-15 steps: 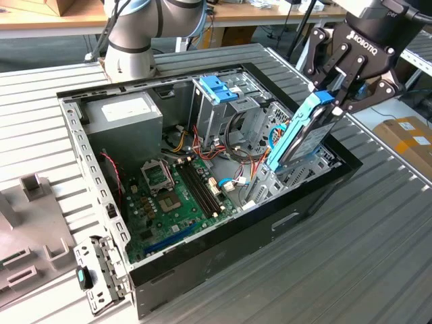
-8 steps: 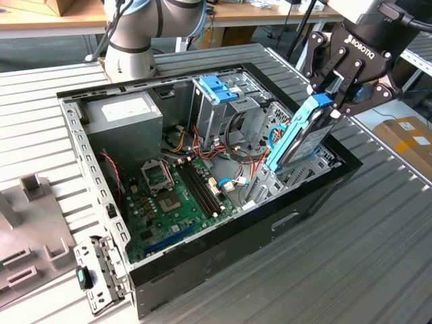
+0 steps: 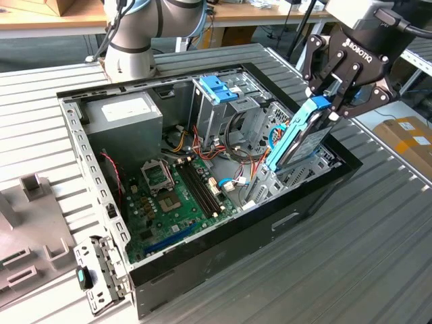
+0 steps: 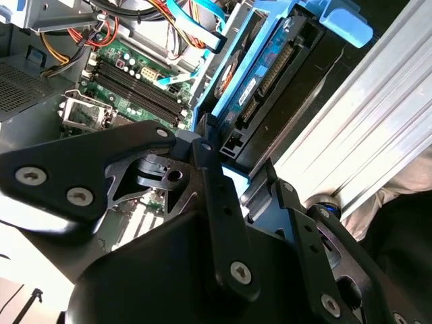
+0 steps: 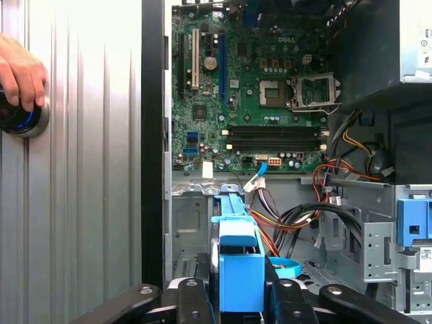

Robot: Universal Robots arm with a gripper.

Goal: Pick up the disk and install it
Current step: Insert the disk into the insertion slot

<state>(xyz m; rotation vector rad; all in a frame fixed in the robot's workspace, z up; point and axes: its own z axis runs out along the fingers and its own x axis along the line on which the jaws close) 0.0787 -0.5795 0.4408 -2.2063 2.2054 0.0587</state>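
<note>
With fingers clamped on its blue top, the gripper [image 3: 331, 101] holds the disk [image 3: 297, 138] tilted at the computer case [image 3: 223, 256] edge on the exterior view's right, presumably for insertion.

White logo print on claw [image 3: 329, 96] body; fine-print sticker [image 4: 244, 93] on disk [image 4: 283, 61], prob. unreadable.

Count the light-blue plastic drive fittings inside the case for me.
2. One frames the disk, gripped by the hand at the exterior view's right; the other is the bracket atop the drive cage. Others may be hidden.
</note>
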